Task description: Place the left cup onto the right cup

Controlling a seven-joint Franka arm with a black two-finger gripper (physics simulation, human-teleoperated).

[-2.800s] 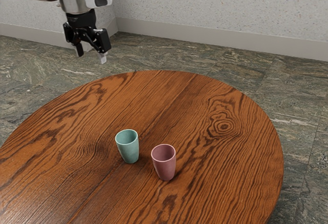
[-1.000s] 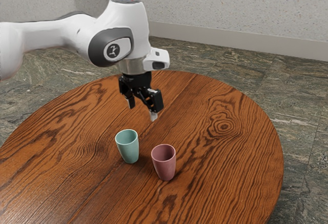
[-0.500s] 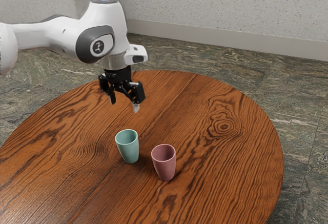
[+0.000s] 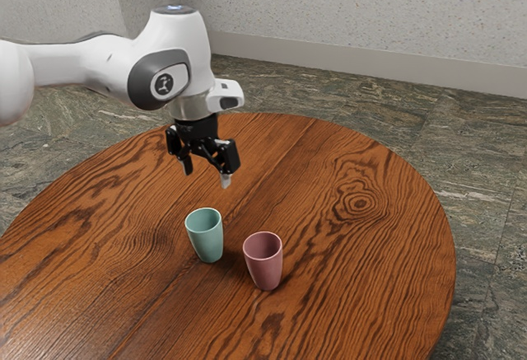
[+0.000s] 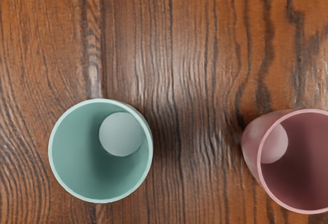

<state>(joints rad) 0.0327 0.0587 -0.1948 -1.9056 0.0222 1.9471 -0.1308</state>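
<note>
A teal cup (image 4: 204,234) stands upright on the round wooden table (image 4: 346,170), and a pink cup (image 4: 263,259) stands upright just to the exterior view's right of it, a small gap between them. My gripper (image 4: 207,172) hangs above the table, a little over and behind the teal cup, open with nothing between its fingers. Seen from the wrist, I look straight down into the teal cup (image 5: 101,149) and the pink cup (image 5: 291,160), both empty.
The table top (image 5: 195,44) is bare wood around the two cups. Its edge curves off toward the exterior view's right, with a stone floor (image 4: 461,121) and a wall (image 4: 370,6) beyond.
My arm came in from the upper left over the table, then shifted back leftward. In the last half second the gripper moved slightly right and lower, toward the teal cup. The cups have not moved.
</note>
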